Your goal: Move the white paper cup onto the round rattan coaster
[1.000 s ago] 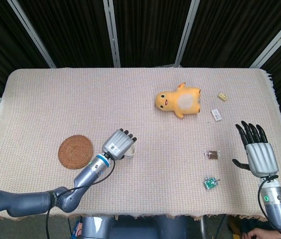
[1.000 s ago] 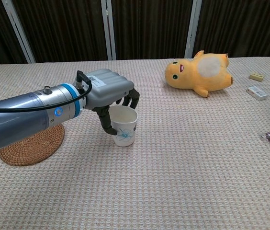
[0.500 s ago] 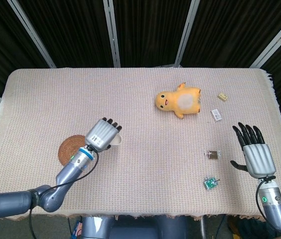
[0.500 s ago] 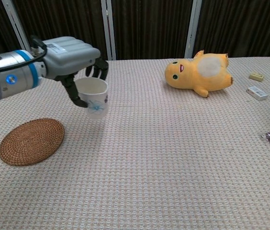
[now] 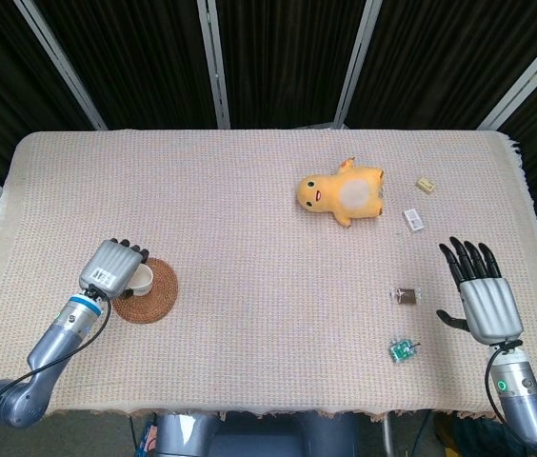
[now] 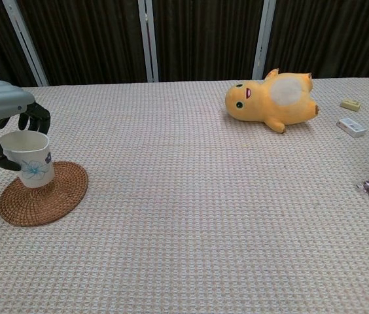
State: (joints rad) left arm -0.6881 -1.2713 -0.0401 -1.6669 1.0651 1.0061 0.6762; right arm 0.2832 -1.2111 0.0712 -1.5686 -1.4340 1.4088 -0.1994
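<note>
The white paper cup (image 6: 30, 159) with a blue flower print stands upright over the round rattan coaster (image 6: 48, 196), in the grip of my left hand (image 6: 1, 114). From above, the cup (image 5: 141, 278) shows over the left part of the coaster (image 5: 153, 292), with my left hand (image 5: 111, 269) wrapped around it from the left. Whether the cup's base touches the coaster I cannot tell. My right hand (image 5: 482, 293) hovers at the table's right front, fingers spread, holding nothing; the chest view does not show it.
A yellow plush dinosaur (image 5: 341, 194) lies at the back right. Small items sit on the right side: a beige block (image 5: 426, 186), a white packet (image 5: 412, 220), a brown wrapper (image 5: 404, 296) and a green trinket (image 5: 401, 351).
My left hand has carried the cup leftward from the table's middle, lifting it, then lowering it over the coaster. The right hand has drifted slightly toward the front edge.
</note>
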